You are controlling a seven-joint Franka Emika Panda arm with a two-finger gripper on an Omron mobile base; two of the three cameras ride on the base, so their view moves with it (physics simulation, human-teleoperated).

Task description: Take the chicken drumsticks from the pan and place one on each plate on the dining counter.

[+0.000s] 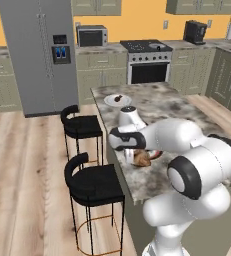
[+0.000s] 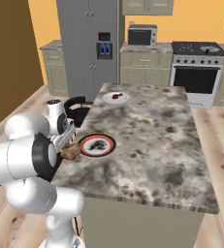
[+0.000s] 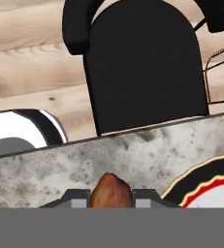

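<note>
— Where does the arm stand?

— It rises behind the near corner of the surface point(image 2: 147, 140), white links folded, elbow bulging high, forearm reaching low and level along the edge.

— And the pincer point(image 3: 111, 202)?

— Its two dark tips are clamped tight on a golden-brown drumstick point(image 3: 111, 193), held just above the marble, wrist turned so the hand faces outward past the edge.

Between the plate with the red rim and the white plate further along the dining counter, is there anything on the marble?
No. In the right base view, only bare marble counter lies between the red-rimmed plate and the white plate, which already carries a drumstick.
</note>
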